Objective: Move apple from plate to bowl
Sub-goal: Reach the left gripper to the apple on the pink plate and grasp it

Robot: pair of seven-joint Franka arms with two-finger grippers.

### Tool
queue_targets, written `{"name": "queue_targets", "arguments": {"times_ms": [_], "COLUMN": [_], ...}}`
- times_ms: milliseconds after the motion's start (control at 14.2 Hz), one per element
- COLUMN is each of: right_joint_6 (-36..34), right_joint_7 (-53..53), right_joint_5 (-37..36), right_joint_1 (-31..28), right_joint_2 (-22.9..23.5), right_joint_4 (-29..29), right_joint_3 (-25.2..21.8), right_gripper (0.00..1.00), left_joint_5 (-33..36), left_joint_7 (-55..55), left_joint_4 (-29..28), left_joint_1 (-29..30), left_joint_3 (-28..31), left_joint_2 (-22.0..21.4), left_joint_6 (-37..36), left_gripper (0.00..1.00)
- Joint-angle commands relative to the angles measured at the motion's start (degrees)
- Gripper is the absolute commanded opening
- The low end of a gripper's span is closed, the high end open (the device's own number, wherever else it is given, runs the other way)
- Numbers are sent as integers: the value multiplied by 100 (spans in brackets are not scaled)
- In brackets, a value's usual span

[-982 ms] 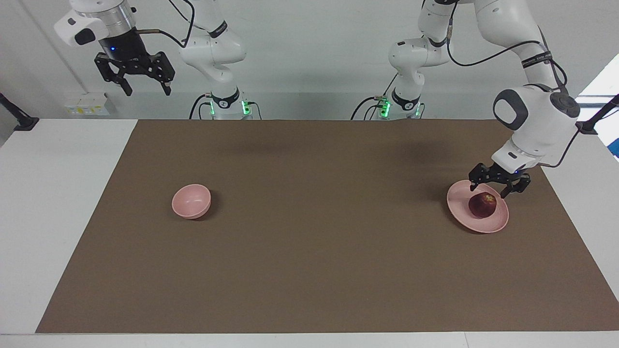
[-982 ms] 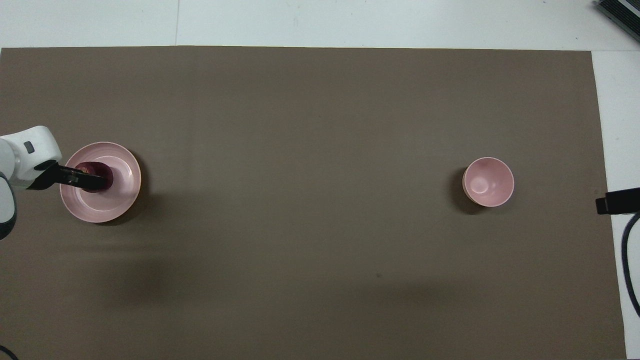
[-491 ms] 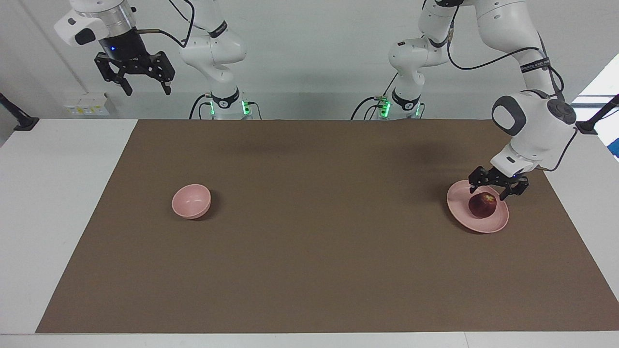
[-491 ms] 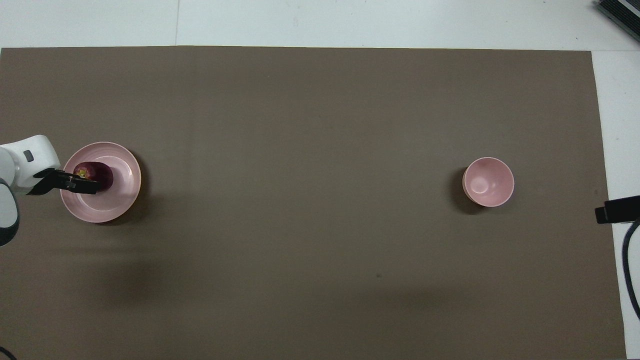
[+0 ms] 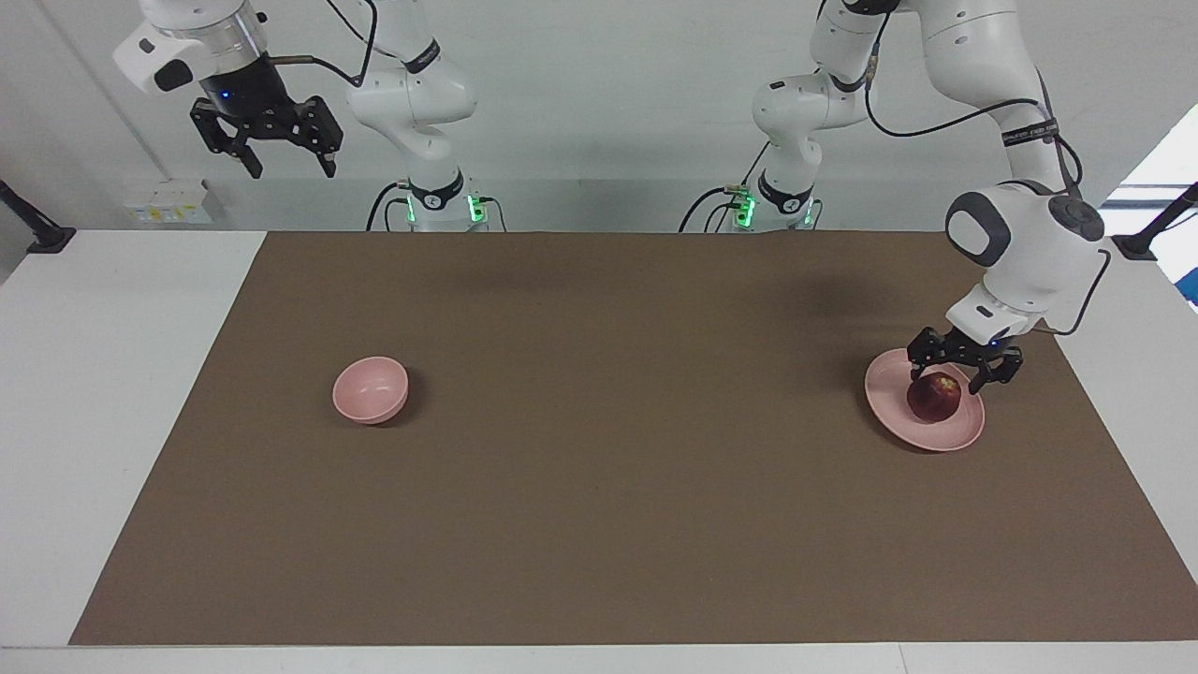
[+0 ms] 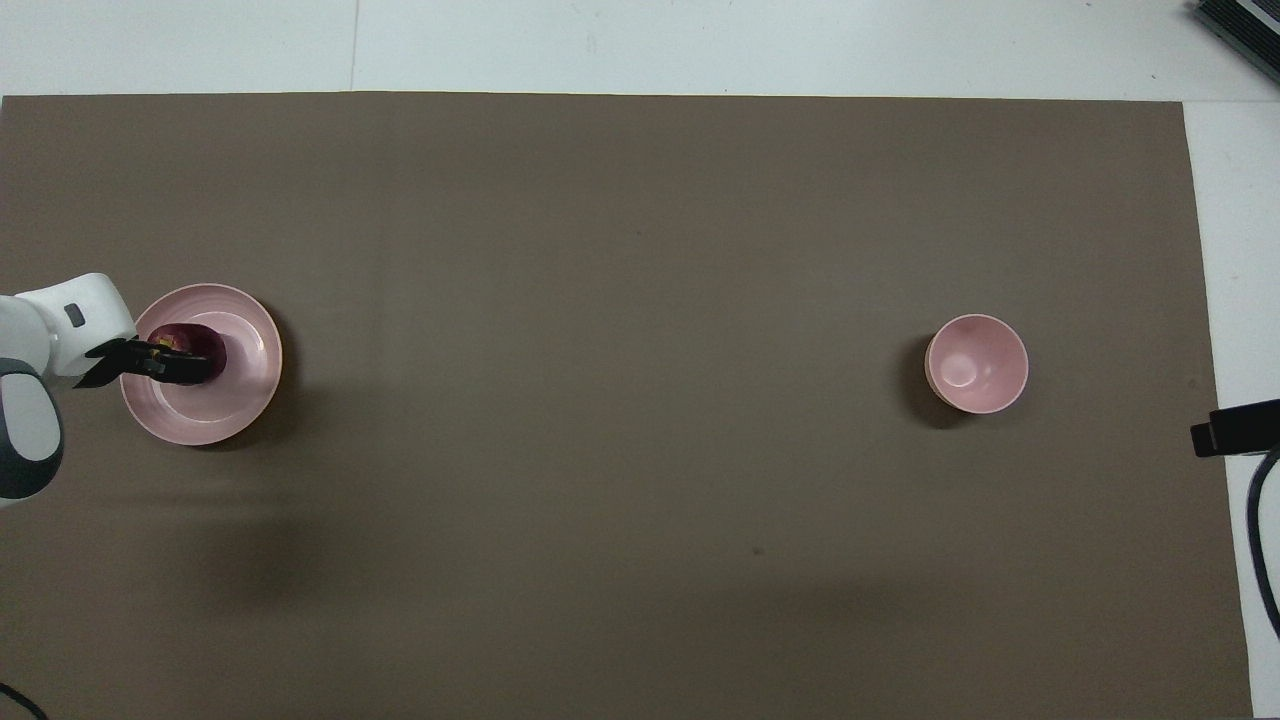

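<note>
The dark red apple (image 5: 934, 398) lies on the pale pink plate (image 5: 897, 410) at the left arm's end of the table. My left gripper (image 5: 951, 372) is open and low over the apple, a finger on each side of its top. In the overhead view the left gripper (image 6: 185, 362) covers part of the apple (image 6: 200, 345) on the plate (image 6: 240, 400). The small pink bowl (image 5: 371, 389) stands empty toward the right arm's end, and also shows in the overhead view (image 6: 976, 363). My right gripper (image 5: 293, 171) is open and waits high up, near its base.
A brown mat (image 5: 599, 487) covers most of the white table (image 5: 112, 374). Plate and bowl are far apart on it. Only a dark tip of the right gripper (image 6: 1215, 432) shows at the overhead view's edge.
The left arm's wrist has shifted slightly while its gripper stays low over the apple. The right gripper has drifted a little toward the robots. Apple, plate and bowl have not moved.
</note>
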Motion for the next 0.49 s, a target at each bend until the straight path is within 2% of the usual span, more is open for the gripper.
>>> {"name": "queue_targets", "arguments": {"times_ms": [0, 70, 211, 281, 421], "right_joint_6": [-18, 0, 0, 0, -9], "right_joint_7": [-161, -161, -152, -152, -161], "right_joint_5": [69, 69, 69, 69, 69], "right_joint_1": [-40, -40, -49, -40, -40], "right_joint_2": [-73, -73, -73, -73, -82], "right_joint_4": [-53, -53, -62, -62, -62], "right_joint_3": [8, 8, 8, 8, 8], "right_gripper": [100, 100, 100, 100, 100], "left_joint_5": [-101, -101, -101, -101, -101], "left_joint_7": [-502, -739, -803, -803, -733], "left_joint_4": [-131, -122, -96, -87, 88], "left_joint_1": [-87, -113, -157, -157, -157], "left_joint_3": [24, 24, 24, 24, 24], "left_joint_2": [-53, -53, -45, -53, -202], "left_joint_6": [84, 75, 66, 31, -187], "left_gripper": [58, 38, 10, 1, 0]}}
